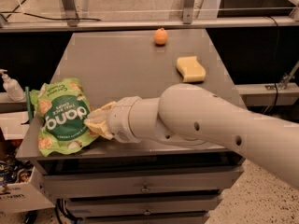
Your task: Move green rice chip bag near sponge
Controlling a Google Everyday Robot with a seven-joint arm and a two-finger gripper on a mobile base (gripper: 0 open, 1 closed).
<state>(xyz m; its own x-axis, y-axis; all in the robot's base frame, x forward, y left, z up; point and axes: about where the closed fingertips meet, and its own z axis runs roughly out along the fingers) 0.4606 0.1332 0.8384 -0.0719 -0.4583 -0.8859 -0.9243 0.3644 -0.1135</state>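
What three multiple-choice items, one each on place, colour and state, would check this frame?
1. Where does the green rice chip bag lie on the table?
A. front left corner
B. back edge
C. right side

2. What colour is the sponge?
A. blue
B. pale yellow
C. red

3. What state is the sponge in?
A. held aloft
B. covered by the bag
C. lying free on the table

Key: 1 A, the bag sits at that corner. 2 B, it is a pale yellow block. 3 C, the gripper is at the bag's right edge, well apart from the sponge.
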